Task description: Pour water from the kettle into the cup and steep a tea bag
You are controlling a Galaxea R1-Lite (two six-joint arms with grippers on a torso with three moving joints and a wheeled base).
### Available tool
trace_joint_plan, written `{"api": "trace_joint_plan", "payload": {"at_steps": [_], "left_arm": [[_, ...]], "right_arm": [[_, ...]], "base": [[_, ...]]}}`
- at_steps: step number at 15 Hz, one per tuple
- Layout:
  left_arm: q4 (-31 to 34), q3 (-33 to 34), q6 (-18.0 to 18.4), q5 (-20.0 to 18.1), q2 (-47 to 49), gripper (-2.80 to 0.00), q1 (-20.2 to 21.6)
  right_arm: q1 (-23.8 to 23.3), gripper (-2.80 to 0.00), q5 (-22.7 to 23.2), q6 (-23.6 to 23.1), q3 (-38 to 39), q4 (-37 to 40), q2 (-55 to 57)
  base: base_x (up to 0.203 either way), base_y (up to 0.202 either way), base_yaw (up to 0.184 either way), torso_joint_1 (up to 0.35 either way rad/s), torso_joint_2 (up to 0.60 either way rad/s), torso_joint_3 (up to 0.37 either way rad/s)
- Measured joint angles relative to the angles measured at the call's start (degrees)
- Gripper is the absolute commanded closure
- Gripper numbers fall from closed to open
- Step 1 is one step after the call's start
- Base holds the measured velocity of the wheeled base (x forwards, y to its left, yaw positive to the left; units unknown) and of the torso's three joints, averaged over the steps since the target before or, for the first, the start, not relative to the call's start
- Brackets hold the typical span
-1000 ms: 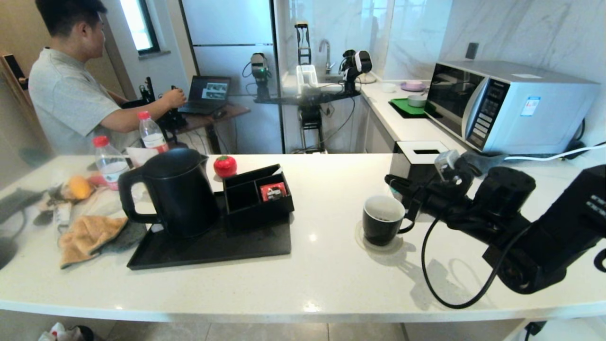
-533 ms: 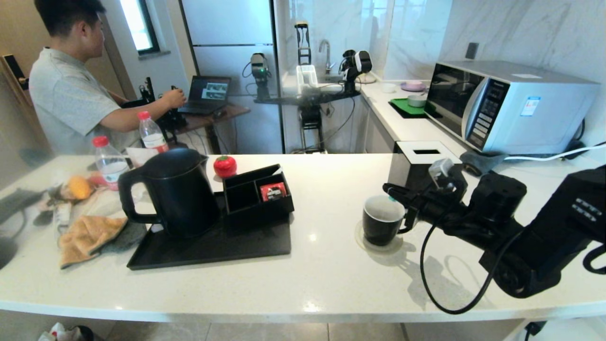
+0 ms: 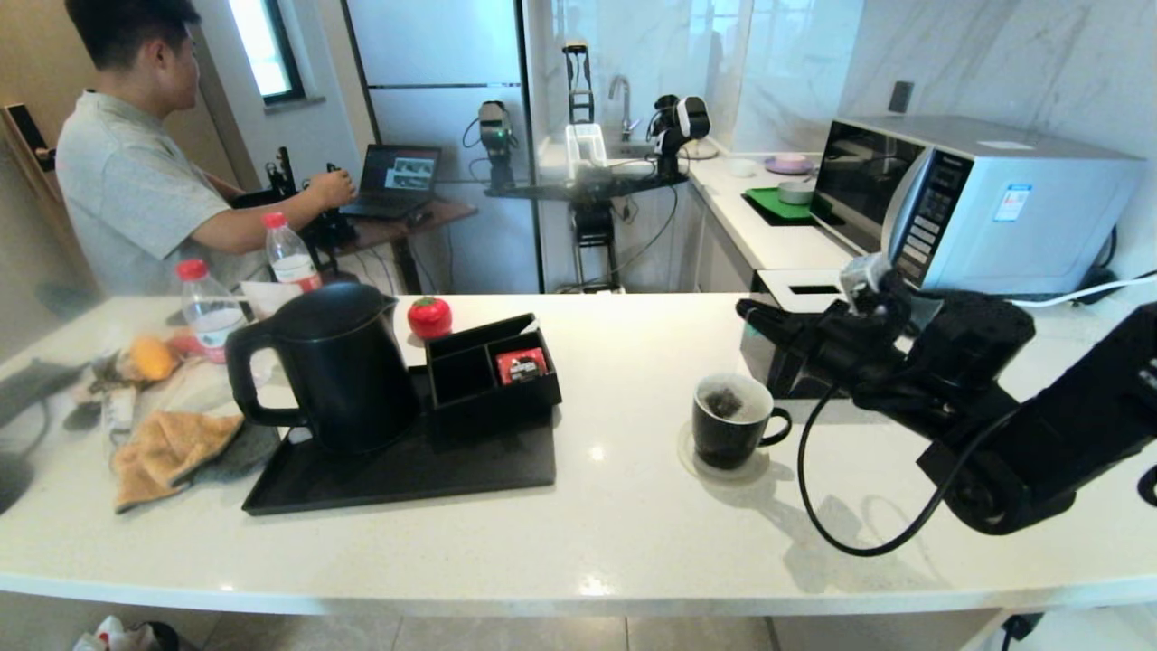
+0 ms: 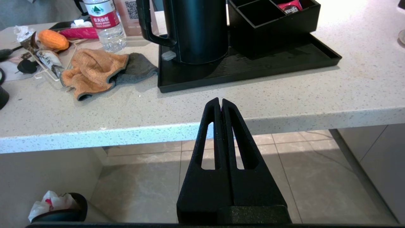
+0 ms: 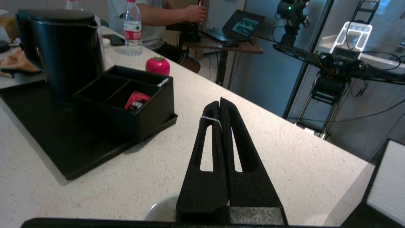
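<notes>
Writing: the water bottle (image 4: 102,22) at the upper left of the left wrist view has a red-and-white label with Chinese characters too small to read; the red packet (image 3: 522,365) in the black organiser box (image 3: 493,372) bears print I cannot make out; the microwave (image 3: 972,201) at the upper right of the head view carries a blue-and-white sticker, unreadable.
Right end effector (image 3: 747,310): fingers pressed together, a thin white string (image 5: 211,120) caught across them near the tips; it hangs right of centre in the head view, above and just right of the cup (image 3: 730,422).
Tea bag (image 3: 723,402): a dark pouch inside the cup, against the white inside.
Cup place: on a round coaster (image 3: 696,461) on the tabletop (image 3: 615,524), right of centre.
Left end effector (image 4: 220,102): closed, empty, held in front of the tabletop edge.
Kettle (image 3: 334,366): upright on the black tray (image 3: 407,470), left of centre, lid on.
Person (image 3: 136,172): upper left, at a laptop.
</notes>
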Motion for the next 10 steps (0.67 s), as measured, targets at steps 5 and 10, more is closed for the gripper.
{"api": "trace_joint_plan", "payload": {"at_steps": [5, 10], "left_arm": [[0.0, 0.0, 0.0, 0.0, 0.0, 0.0, 0.0], [0.0, 0.0, 0.0, 0.0, 0.0, 0.0, 0.0]], "right_arm": [[-1.5, 0.0, 0.2, 0.5, 0.1, 0.0, -2.3], [-3.5, 0.0, 0.4, 0.6, 0.9, 0.0, -4.1]], "base": [[0.0, 0.0, 0.0, 0.0, 0.0, 0.0], [0.0, 0.0, 0.0, 0.0, 0.0, 0.0]]}}
